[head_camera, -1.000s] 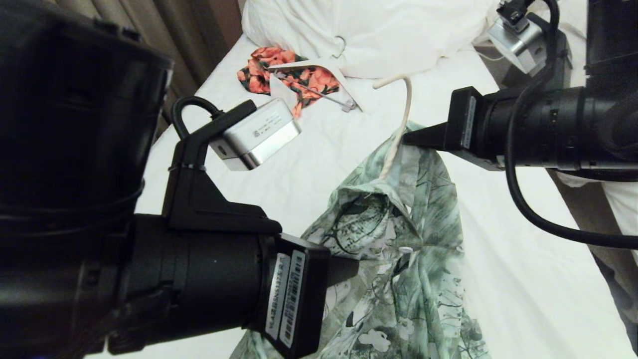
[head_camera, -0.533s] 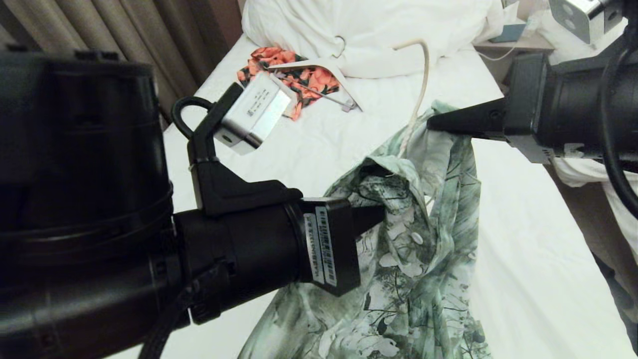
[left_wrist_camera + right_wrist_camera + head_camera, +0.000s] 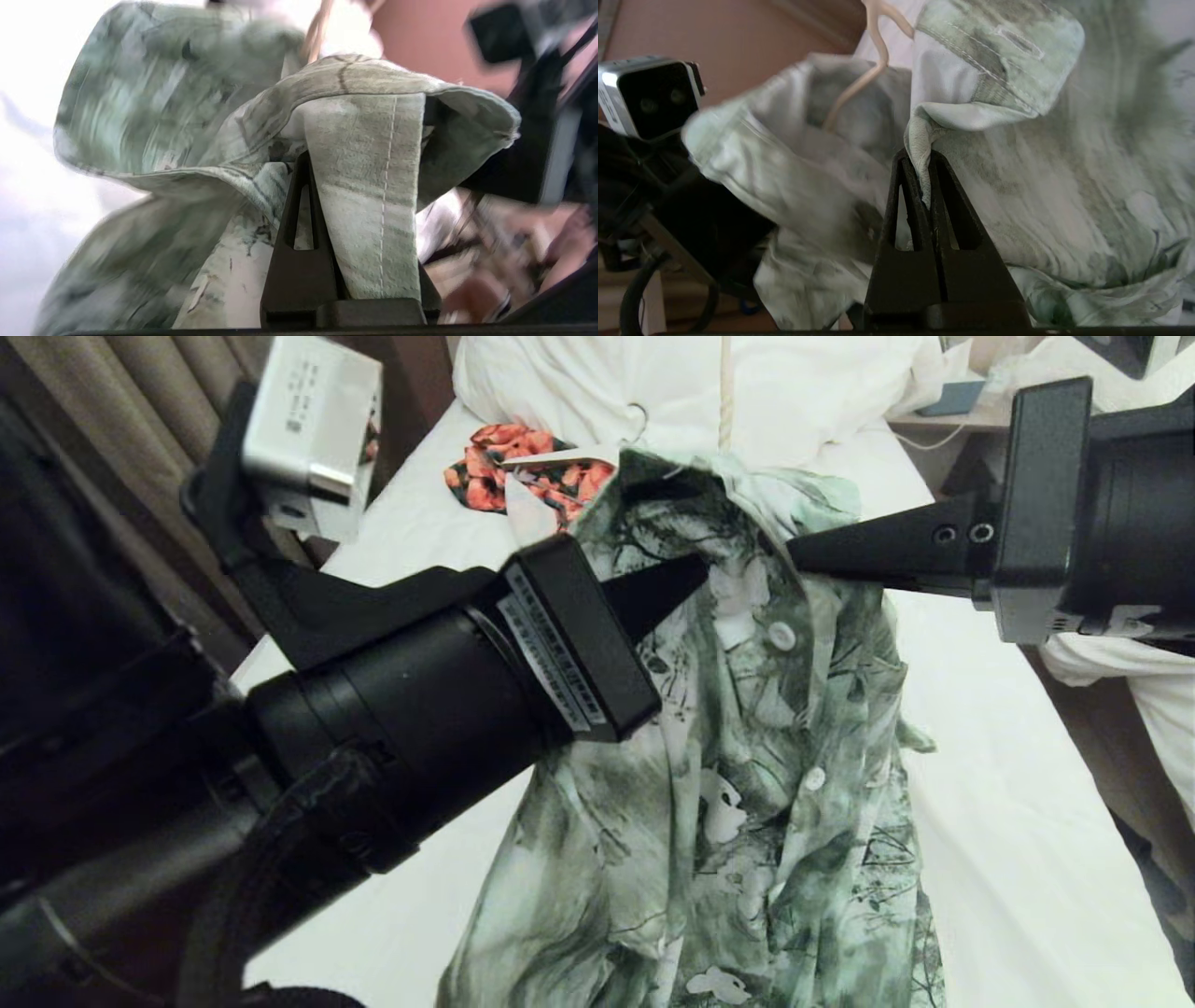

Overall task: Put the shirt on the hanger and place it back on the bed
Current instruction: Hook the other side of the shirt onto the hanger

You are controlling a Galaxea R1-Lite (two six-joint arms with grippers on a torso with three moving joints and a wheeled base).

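I have the bed (image 3: 990, 859) filling most of the head view, its white sheet running away from me to the bulky white duvet (image 3: 672, 383) at the far end. Everything else I place against that bed.

The shirt (image 3: 738, 784), green and white with a floral print and white buttons, is held up above the middle of the bed by both arms, its collar end raised toward the duvet and its lower part hanging down toward the near end, where I cannot tell whether it touches the sheet. The left gripper (image 3: 695, 574) comes in from the bed's left side and is clenched on a fold of the shirt near the collar; in the left wrist view (image 3: 306, 161) the cloth drapes over its fingers. The right gripper (image 3: 794, 551) reaches in from the bed's right side and is clamped on the shirt's edge just across from the left one; the right wrist view (image 3: 924, 158) shows fabric pinched between its closed fingers.

The hanger (image 3: 724, 392), thin and cream-coloured, rises out of the shirt's collar opening, in front of the duvet; the rest of it is hidden in the cloth. The right wrist view (image 3: 873, 60) shows its stem bending down into the neck.

An orange-and-black floral garment (image 3: 509, 467) lies on the sheet at the bed's far left, beside the duvet.
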